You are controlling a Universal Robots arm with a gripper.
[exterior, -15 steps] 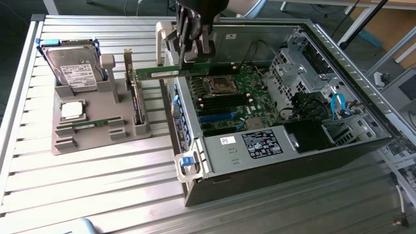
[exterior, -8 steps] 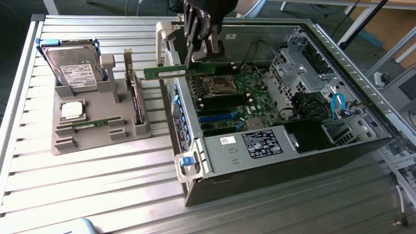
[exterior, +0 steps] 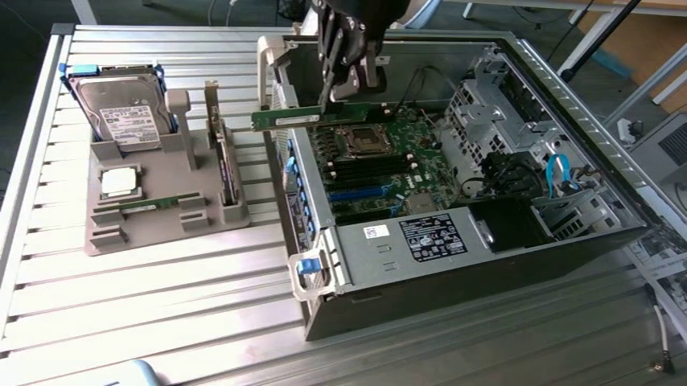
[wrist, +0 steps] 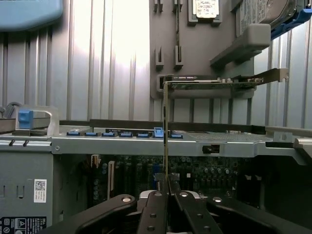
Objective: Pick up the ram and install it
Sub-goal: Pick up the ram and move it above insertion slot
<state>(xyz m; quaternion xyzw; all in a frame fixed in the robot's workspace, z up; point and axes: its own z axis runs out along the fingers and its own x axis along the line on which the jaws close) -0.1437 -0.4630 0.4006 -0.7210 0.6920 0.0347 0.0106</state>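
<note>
In the exterior view the gripper [exterior: 341, 98] is hanging over the open case [exterior: 429, 265], its fingers pinching the ram [exterior: 301, 120] by the upper edge near the middle. The stick is riding level, clear of the bench [exterior: 161, 289]. It is sitting just above the case's wall on the exterior view's left, at the edge of the board [exterior: 413, 173] and close to the socket [exterior: 359, 141]. So the pickup looks done. The seating isn't, because the ram is sitting high above the long black slots [exterior: 376, 165] rather than standing in one. Over on the exterior view's left, the grey holder [exterior: 161, 229] is carrying a second stick [exterior: 150, 204], a drive [exterior: 121, 112] and a card [exterior: 224, 165], all well apart from the gripper. Switching to the wrist view, the gripper [wrist: 167, 183] is showing both fingers [wrist: 184, 207] pressed onto the ram [wrist: 165, 122]. The stick is showing edge-on as one thin line running away from the camera. Beyond it the case wall [wrist: 146, 144] is crossing the frame, with the board [wrist: 204, 173] dark on the near side of it. Nothing around the stick's far edge looks like a slot gripping it. I'd call this the carry between lift and insertion, with alignment over a slot and the press-in not yet done.
</note>
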